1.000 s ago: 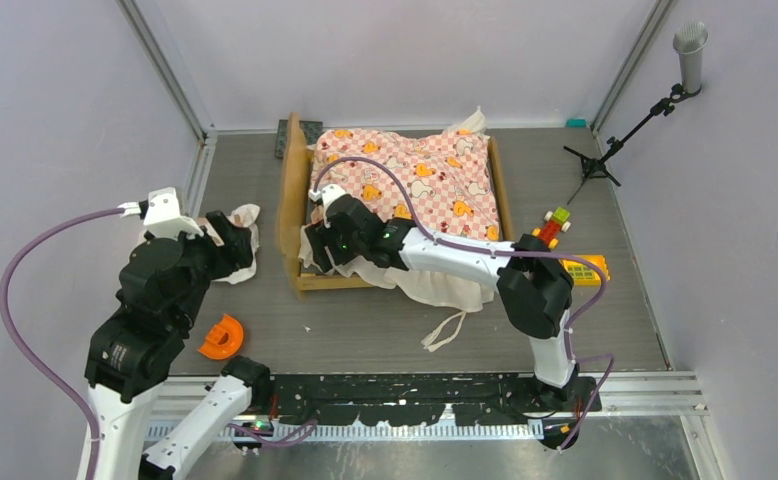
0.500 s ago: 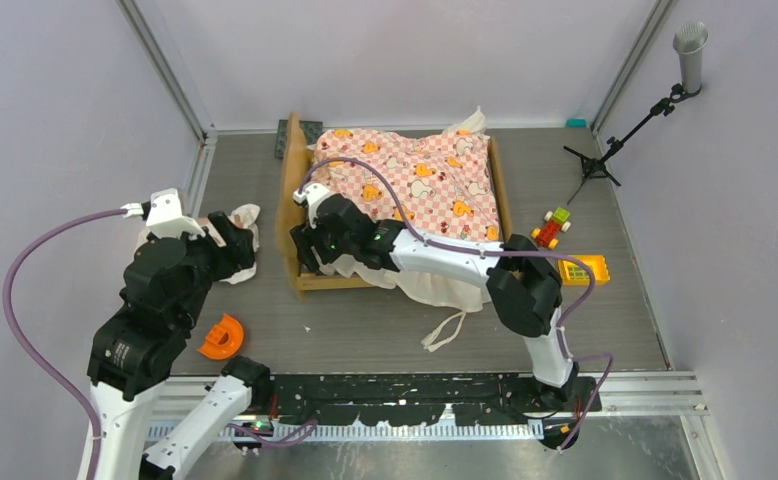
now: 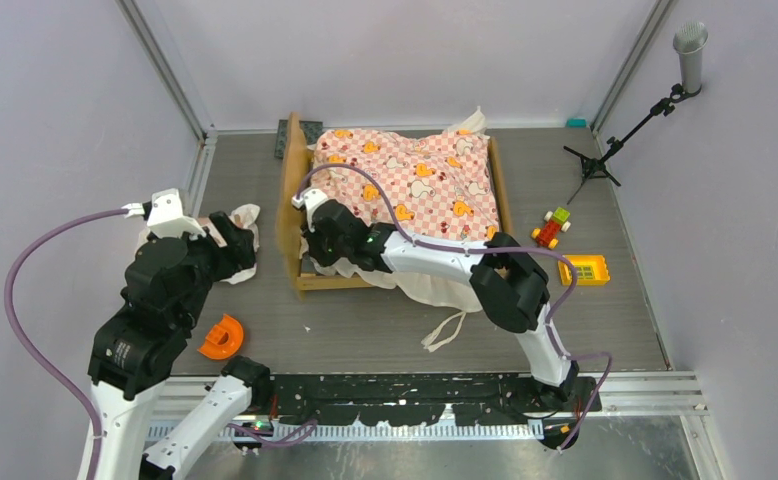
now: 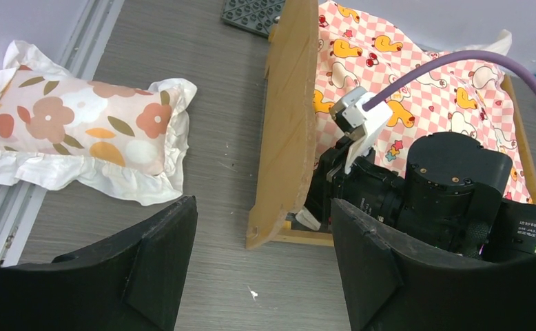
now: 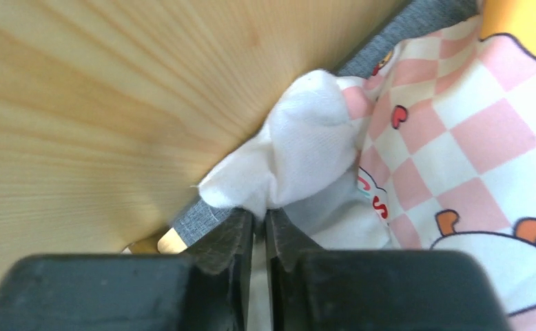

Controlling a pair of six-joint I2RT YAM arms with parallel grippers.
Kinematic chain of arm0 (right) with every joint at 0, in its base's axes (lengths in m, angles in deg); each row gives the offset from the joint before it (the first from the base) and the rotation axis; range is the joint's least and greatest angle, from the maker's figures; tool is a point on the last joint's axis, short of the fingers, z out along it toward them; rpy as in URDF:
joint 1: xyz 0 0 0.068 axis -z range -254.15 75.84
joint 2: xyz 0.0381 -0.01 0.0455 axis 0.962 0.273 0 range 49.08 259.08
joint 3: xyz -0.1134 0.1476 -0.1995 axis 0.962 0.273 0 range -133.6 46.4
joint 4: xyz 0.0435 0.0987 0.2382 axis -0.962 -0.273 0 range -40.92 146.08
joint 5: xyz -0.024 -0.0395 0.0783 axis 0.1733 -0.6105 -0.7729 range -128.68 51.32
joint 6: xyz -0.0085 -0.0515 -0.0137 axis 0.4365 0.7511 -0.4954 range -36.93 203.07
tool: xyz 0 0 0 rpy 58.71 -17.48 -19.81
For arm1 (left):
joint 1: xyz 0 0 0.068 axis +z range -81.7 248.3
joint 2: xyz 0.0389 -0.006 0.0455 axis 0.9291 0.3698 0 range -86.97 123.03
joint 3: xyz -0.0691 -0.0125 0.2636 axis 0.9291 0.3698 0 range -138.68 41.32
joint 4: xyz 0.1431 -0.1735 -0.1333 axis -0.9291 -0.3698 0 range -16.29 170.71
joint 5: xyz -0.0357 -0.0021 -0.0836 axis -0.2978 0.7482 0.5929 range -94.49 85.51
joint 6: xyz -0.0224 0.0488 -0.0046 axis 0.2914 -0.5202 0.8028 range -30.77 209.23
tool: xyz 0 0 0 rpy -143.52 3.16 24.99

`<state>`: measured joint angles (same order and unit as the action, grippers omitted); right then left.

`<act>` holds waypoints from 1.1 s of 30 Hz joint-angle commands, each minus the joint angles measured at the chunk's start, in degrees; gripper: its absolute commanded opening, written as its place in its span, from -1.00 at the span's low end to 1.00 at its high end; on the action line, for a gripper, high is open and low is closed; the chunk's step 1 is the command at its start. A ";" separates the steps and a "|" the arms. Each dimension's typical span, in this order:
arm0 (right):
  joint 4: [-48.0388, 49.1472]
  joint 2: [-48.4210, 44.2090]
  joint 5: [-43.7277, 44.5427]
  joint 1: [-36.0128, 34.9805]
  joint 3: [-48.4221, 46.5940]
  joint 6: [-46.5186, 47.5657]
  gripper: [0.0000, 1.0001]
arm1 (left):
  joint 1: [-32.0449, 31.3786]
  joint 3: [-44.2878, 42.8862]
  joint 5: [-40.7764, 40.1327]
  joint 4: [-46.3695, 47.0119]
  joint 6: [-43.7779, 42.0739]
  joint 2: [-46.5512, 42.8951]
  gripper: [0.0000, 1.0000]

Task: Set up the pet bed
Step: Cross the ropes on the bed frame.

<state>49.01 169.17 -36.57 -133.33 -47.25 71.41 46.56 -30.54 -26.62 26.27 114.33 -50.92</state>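
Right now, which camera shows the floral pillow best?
Left wrist: the floral pillow shows almost whole, unobstructed. Top external shows only its ruffled edge beside the left arm; right wrist shows none of it.

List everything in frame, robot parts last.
pet bed: one, tan wood, mid-table, headboard at left.
sheet: one, pink checks with ducks, white ruffle, spread over the bed, trailing off its near side.
pillow: one, floral, white ruffle, on the table left of the bed.
studded plate: one, dark grey, behind the headboard.
half-ring: one, orange, near left.
toy car: one, multicolour, right of the bed.
block: one, yellow, by the car.
microphone stand: one, black, far right.
left gripper: open, over the table between pillow and bed.
right gripper: shut on the sheet's ruffle by the headboard.
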 commanded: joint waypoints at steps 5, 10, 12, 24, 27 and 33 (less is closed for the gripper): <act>0.33 -8.77 8.44 2.82 1.74 -4.20 -0.99 | -0.15 -0.19 1.08 1.40 -1.62 1.70 0.47; 1.92 -15.02 1.73 9.96 7.54 -10.87 -0.98 | -0.15 -2.16 8.02 2.55 -5.46 5.64 0.47; 2.89 -16.76 -1.17 13.19 9.58 -13.08 -0.99 | -0.15 -2.79 10.49 4.04 -6.86 6.68 0.48; 2.62 -18.78 -13.43 25.18 12.25 -14.59 -0.99 | -0.15 -0.24 21.62 17.90 -8.24 12.65 0.44; 3.06 -18.76 -15.02 27.04 12.30 -14.96 -0.98 | -0.19 1.50 27.96 22.70 -7.45 15.72 0.39; 3.82 -18.14 -19.26 30.70 11.48 -16.09 -0.99 | -2.49 0.29 30.56 25.90 -8.64 24.37 0.29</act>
<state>50.15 152.56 -51.93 -104.92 -34.71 56.29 45.95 -29.86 -0.15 46.68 106.97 -30.88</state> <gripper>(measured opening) 0.028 0.653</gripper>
